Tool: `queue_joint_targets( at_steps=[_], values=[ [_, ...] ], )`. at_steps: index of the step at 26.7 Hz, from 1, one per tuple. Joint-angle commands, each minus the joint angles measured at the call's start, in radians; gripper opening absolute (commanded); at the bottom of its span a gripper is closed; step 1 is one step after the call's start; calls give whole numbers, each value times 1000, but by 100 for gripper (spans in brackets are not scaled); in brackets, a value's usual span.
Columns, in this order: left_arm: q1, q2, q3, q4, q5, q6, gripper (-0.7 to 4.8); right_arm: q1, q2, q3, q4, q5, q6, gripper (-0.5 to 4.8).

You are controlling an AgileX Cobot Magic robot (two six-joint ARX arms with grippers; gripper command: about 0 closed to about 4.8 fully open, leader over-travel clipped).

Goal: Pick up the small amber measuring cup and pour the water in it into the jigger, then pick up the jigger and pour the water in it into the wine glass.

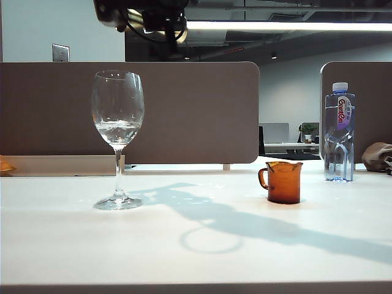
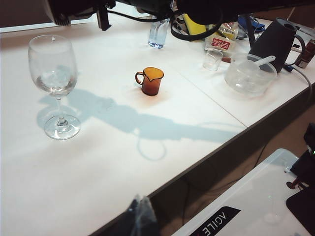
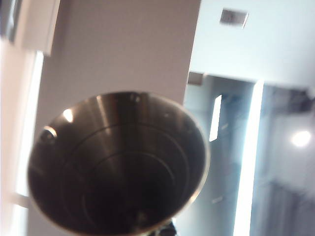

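Note:
The wine glass [image 1: 118,131] [image 2: 54,81] stands on the left of the white table with a little water in its bowl. To its right sits the small amber measuring cup [image 1: 283,182] [image 2: 150,80], upright and alone. The jigger [image 3: 118,164] fills the right wrist view, its open mouth turned towards the camera and its inside dark. My right gripper [image 3: 165,230] [image 1: 156,24] is shut on the jigger and hangs high over the table, above and just right of the glass. My left gripper [image 2: 140,216] is off the near table edge, its tips together and nothing between them.
A clear plastic water bottle [image 1: 339,131] stands at the back right, in front of brown partitions [image 1: 184,110]. Beyond the cup, a second table holds a clear bowl with a spoon [image 2: 248,73], a small clear glass [image 2: 212,59] and a black kettle [image 2: 278,39].

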Motion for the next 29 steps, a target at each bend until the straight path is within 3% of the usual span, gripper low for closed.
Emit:
queue_joint_targets(
  at_steps=[1,3,7,8,11,20,29],
  values=[
    [2,1,3,12,3,0,-2,0,-8,5,14,72,367,-1],
    [2,1,3,12,4,0,-2,-5,-19,-4,-28,113,676,-1],
    [2,1,3,12,4,0,-2,-23,-54,-125,-24,76,1013,-1],
    [2,1,3,12,4,0,-2,-45,-68,-180,-17,24,1123,-1],
    [2,1,3,12,4,0,-2,-84,-85,-363,176,-31,1364,-1],
    [2,1,3,12,3,0,-2,-137,-67,-605,535,-132,1642,-1],
    [2,1,3,12,4,0,-2,-171,11,-652,558,-212,1746,-1]
  ],
)
